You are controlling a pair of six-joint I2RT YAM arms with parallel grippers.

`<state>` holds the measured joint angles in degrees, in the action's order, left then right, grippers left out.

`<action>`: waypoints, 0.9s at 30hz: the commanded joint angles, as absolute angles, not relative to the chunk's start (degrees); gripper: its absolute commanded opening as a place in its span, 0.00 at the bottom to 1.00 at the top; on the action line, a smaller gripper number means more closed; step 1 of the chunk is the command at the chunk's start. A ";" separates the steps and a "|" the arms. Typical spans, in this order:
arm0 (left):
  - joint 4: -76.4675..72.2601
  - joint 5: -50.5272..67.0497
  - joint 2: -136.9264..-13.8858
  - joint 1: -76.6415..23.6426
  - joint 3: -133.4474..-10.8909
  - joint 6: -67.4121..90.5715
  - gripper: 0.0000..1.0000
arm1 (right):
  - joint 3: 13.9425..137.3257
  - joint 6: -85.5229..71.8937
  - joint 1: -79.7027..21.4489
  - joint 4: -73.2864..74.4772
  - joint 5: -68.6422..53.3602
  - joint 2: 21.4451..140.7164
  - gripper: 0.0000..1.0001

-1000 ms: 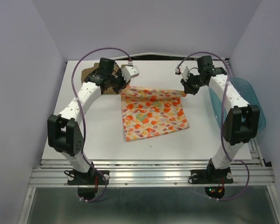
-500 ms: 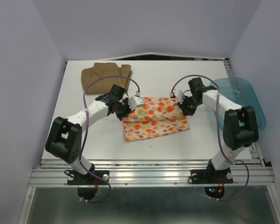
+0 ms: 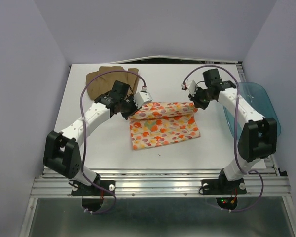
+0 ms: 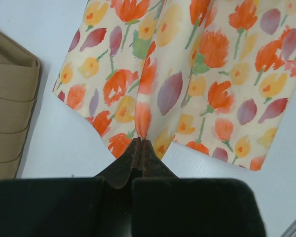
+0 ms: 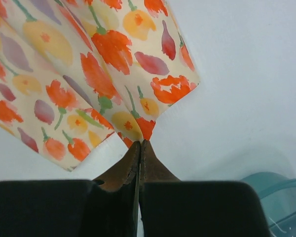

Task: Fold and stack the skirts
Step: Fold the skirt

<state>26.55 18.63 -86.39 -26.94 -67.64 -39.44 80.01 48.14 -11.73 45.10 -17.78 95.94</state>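
Left wrist view: the left gripper [image 4: 140, 144] has its dark fingers pressed together on an edge of the cream cloth skirt with orange, red and purple leaf print [image 4: 187, 74], which spreads ahead of the tips. How deep the cloth sits between them is hidden. Left of this pincer lies the plain tan-brown folded skirt [image 4: 7, 113], cut off by the frame. The right gripper [image 5: 140, 144] likewise pinches the printed skirt's other corner. The translucent teal plastic tub [image 5: 266, 197] shows only partly at its right. From above, the held edge forms a rolled fold between both pincers, and the rest lies flat on the white table [image 3: 103, 143].
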 commanded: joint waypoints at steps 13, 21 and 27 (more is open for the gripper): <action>23.74 18.55 -81.56 -34.54 -49.66 -37.18 0.03 | 55.47 52.39 -13.80 38.76 -14.42 86.65 0.06; 25.31 20.47 -74.37 -34.54 -51.67 -36.91 0.52 | 62.91 49.22 -14.50 44.98 -17.92 82.37 0.65; 30.85 20.74 -71.19 -34.98 -56.24 -37.00 0.51 | 70.57 37.48 -14.50 50.09 -19.60 78.66 0.70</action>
